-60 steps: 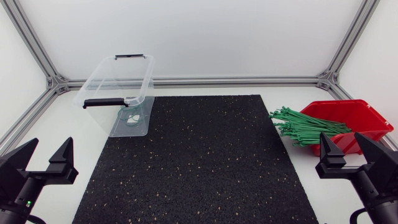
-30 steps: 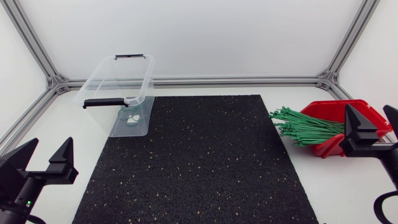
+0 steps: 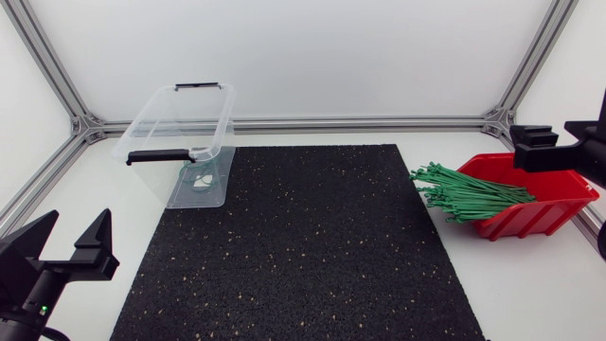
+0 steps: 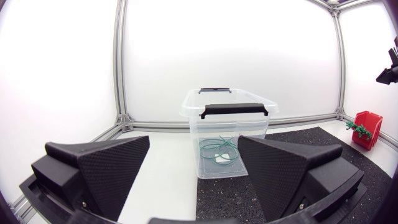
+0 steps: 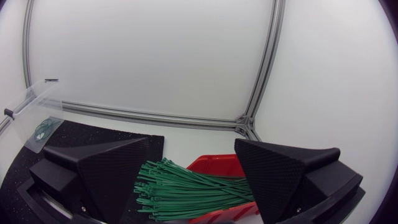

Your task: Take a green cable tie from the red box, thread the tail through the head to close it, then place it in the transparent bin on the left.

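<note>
A bundle of green cable ties (image 3: 464, 194) spills out of the red box (image 3: 544, 199) at the table's right, its ends over the mat's edge. My right gripper (image 3: 563, 142) hangs open and empty high above that box; in the right wrist view the cable ties (image 5: 186, 190) and red box (image 5: 217, 165) lie below and between its fingers (image 5: 99, 171). The transparent bin (image 3: 180, 133) stands at the back left with closed green ties (image 3: 199, 178) inside. My left gripper (image 3: 74, 232) rests open at the front left, facing the bin (image 4: 227, 124).
A black speckled mat (image 3: 294, 246) covers the middle of the table. The bin has black handles (image 3: 156, 155) on its rim. Aluminium frame rails (image 3: 360, 122) run along the back and side edges.
My right arm has risen and swung back, from the front right beside the box to high above it. The left arm has kept still.
</note>
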Controlling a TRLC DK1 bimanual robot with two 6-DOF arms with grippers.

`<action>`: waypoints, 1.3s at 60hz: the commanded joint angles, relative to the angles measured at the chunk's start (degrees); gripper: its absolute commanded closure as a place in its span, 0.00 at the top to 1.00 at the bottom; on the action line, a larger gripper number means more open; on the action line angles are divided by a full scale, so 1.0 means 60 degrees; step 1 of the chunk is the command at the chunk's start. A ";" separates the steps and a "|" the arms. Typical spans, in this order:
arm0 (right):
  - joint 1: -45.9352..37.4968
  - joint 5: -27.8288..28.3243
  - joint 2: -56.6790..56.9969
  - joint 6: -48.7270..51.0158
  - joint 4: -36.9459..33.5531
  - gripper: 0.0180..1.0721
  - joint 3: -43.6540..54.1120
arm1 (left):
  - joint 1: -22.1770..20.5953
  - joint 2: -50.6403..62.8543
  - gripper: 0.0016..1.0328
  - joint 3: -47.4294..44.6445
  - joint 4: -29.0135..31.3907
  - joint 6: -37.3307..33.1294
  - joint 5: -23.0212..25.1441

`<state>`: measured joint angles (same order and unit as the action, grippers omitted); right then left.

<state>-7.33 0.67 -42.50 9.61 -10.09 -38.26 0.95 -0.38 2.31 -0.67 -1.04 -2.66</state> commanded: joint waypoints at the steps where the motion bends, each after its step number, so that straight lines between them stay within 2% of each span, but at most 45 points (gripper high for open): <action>1: -0.0096 -0.0009 -0.0622 0.0801 -0.0414 0.95 -0.0581 | -0.0012 -0.0068 0.96 -0.0370 0.0140 0.0261 -0.0026; 12: -0.0140 0.0035 -0.2043 0.1578 -0.1410 0.95 -0.1636 | -0.0027 -0.0068 0.96 -0.0370 0.0140 0.0261 -0.0026; 23: -0.0287 0.0270 -0.3771 0.3174 -0.3006 0.95 -0.3042 | -0.0041 -0.0068 0.96 -0.0370 0.0140 0.0261 -0.0011; 33: -0.0272 0.0988 -0.3947 0.4844 -0.3563 0.95 -0.3277 | -0.0041 -0.0068 0.96 -0.0370 0.0140 0.0261 -0.0011; 37: -0.0169 0.1222 -0.4064 0.5606 -0.3812 0.90 -0.3335 | -0.0027 -0.0053 0.96 -0.0370 0.0140 0.0261 -0.0026; 42: -0.0155 0.1632 -0.4357 0.6265 -0.4266 0.89 -0.3613 | -0.0027 -0.0053 0.96 -0.0370 0.0140 0.0261 -0.0026; 56: -0.0082 0.2115 -0.4958 0.8858 -0.5643 0.90 -0.3921 | -0.0027 -0.0053 0.96 -0.0370 0.0140 0.0261 -0.0026; 68: -0.0111 0.2159 -0.5338 1.0660 -0.5555 0.89 -0.3482 | -0.0041 -0.0068 0.96 -0.0370 0.0140 0.0261 -0.0011; 78: -0.0345 0.2321 -0.5631 1.1876 -0.5335 0.84 -0.3101 | -0.0041 -0.0068 0.96 -0.0370 0.0140 0.0261 -0.0011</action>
<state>-8.51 13.89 -74.48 75.53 -42.00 -58.85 0.95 -0.38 2.31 -0.67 -1.04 -2.66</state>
